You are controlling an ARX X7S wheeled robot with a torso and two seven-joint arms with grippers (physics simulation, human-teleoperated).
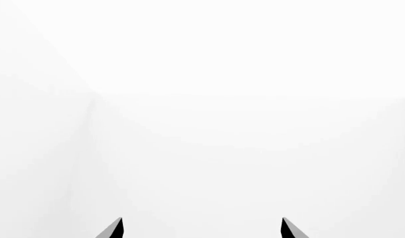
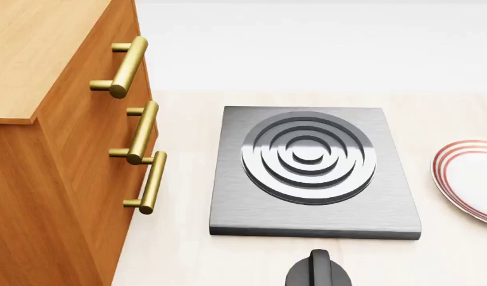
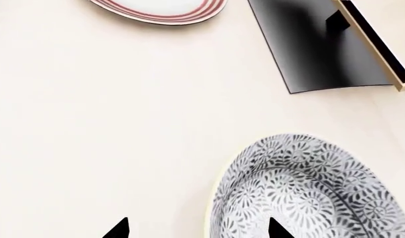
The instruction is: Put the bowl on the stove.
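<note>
We are looking down past the right gripper [image 3: 198, 229] first: only its two dark fingertips [image 3: 117, 229] are poking in at the bottom edge of the right wrist view, standing well apart, jaws spread with nothing between them. One tip is overlapping the near rim of the bowl [image 3: 308, 188], which is sitting at the lower right of that frame on the pale countertop [image 3: 109, 124]; whether it is touching, we cannot tell. At the top left we are catching the red-ringed plate [image 3: 159, 10], and at the upper right a dark curved panel [image 3: 315, 54].

The left gripper [image 1: 202, 229] is likewise showing two tips at the bottom of its view, spread apart, facing blank white.

In the head view neither arm is showing. The stove [image 2: 315, 173] is lying at centre, its rings bare, a black knob [image 2: 319, 271] just below it, a wooden cabinet [image 2: 52, 149] with brass handles at left.
</note>
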